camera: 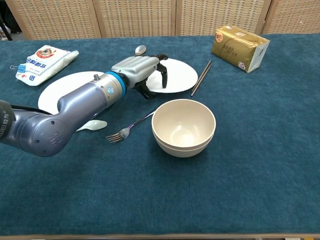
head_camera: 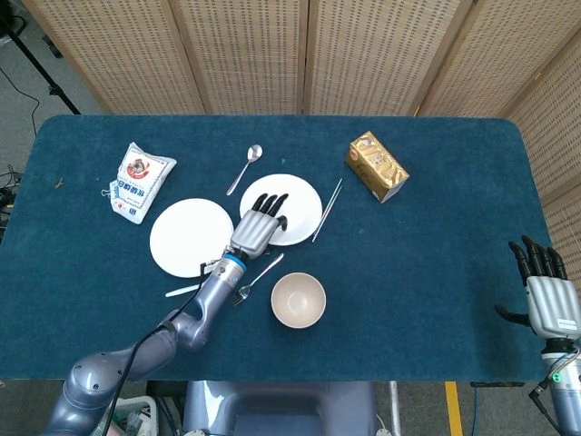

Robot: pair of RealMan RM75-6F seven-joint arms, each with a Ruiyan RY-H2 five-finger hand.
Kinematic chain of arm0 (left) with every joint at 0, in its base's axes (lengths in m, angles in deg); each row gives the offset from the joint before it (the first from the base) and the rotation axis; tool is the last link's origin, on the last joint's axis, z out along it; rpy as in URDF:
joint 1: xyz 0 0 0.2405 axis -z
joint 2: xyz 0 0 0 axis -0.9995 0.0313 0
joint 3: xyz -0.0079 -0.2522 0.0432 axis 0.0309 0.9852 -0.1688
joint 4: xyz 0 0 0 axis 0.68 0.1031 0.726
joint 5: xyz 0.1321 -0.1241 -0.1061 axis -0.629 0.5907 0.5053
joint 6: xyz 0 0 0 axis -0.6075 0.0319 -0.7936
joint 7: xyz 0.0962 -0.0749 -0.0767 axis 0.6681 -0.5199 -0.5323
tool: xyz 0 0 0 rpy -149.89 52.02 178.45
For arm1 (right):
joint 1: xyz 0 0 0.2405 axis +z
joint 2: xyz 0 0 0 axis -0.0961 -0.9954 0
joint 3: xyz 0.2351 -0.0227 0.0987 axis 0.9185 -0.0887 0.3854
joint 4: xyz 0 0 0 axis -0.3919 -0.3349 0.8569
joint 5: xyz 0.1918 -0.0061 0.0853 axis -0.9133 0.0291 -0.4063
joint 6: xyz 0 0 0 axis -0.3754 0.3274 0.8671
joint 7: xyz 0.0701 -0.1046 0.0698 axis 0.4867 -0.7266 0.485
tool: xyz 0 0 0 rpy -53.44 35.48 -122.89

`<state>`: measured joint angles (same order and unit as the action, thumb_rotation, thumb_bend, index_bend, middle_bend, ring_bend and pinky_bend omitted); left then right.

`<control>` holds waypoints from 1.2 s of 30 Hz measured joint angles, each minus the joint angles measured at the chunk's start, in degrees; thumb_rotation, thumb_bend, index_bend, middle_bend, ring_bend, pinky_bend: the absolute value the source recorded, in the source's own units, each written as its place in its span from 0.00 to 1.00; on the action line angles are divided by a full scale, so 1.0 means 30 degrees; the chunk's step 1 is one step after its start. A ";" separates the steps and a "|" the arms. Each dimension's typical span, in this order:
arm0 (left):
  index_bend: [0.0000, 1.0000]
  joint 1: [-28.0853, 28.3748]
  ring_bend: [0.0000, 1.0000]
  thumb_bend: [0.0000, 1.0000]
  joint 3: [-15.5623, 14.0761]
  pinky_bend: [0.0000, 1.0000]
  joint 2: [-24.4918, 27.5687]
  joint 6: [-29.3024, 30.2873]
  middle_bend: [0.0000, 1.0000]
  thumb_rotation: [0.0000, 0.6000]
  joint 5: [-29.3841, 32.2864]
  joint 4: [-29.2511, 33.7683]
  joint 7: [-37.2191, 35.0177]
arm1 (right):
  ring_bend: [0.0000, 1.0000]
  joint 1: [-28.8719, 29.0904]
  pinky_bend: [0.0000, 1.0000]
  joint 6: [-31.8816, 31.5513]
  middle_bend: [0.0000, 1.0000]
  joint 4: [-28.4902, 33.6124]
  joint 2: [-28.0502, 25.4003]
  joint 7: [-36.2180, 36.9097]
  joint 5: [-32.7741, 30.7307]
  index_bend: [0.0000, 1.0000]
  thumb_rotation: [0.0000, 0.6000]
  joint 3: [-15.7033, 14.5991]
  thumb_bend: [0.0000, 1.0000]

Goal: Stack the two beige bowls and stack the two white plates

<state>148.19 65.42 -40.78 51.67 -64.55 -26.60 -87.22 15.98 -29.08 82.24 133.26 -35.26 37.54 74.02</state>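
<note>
Landmark: nested bowls [camera: 183,127] on counter [camera: 260,165], near front. Fork [camera: 129,128] just left. Two plates behind-left: nearer plate [camera: 180,75], farther-left plate [camera: 65,90]. Chopsticks [camera: 201,78] behind. Carton [camera: 240,48] behind-right. Bag [camera: 46,58] far behind-left.

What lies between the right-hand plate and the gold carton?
A pair of chopsticks lies on the cloth between the plate and the carton, beside the plate's rim; both views show it.

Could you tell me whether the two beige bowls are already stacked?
Stacked. In the chest view the beige bowls show a double rim, one nested inside the other, upright and empty beside the fork.
</note>
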 measured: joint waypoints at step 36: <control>0.90 -0.5229 0.00 0.50 -0.1779 0.00 0.6302 0.8980 0.00 1.00 -0.2519 0.5565 -0.4109 | 0.00 -0.0187 0.00 -0.0347 0.00 0.0894 -0.0231 0.0112 0.1328 0.00 1.00 -0.0167 0.00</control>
<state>132.51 60.08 -21.87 78.61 -72.10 -9.91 -99.54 15.42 -30.12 84.92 132.56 -34.92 41.53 73.52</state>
